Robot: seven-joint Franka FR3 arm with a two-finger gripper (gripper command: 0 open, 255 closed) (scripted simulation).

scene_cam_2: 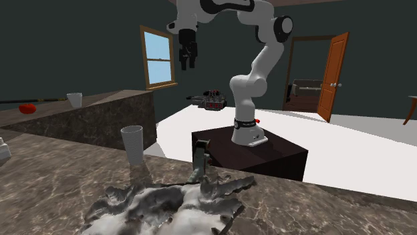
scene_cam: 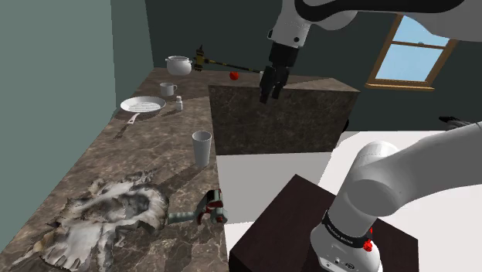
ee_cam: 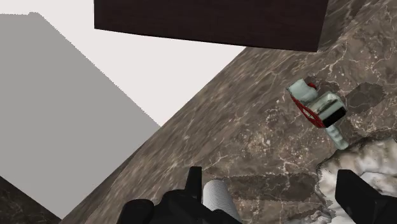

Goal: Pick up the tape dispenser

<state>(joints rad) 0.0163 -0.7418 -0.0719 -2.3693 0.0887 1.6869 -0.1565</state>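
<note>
You're still on the approach: the all-black two-finger gripper (scene_cam: 268, 96) hangs high with fingers spread, holding nothing. The grey-green tape dispenser with a red reel (scene_cam: 210, 207) lies, seemingly on its side, at the mottled brown stone worktop's (scene_cam: 100, 151) edge nearest the stand. Next, descend and line up over it.

Open air above the tape dispenser (scene_cam: 210, 207); crumpled cloth (scene_cam: 116, 215) just beside, white cup (scene_cam: 201, 147) near.

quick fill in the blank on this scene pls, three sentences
1. The gripper hangs in the air with its fingers ___.
2. The cup standing on the counter is ___ in colour.
3. The tape dispenser lies at the counter's ___, on the side toward the stand.

Missing words: open; white; edge
</note>
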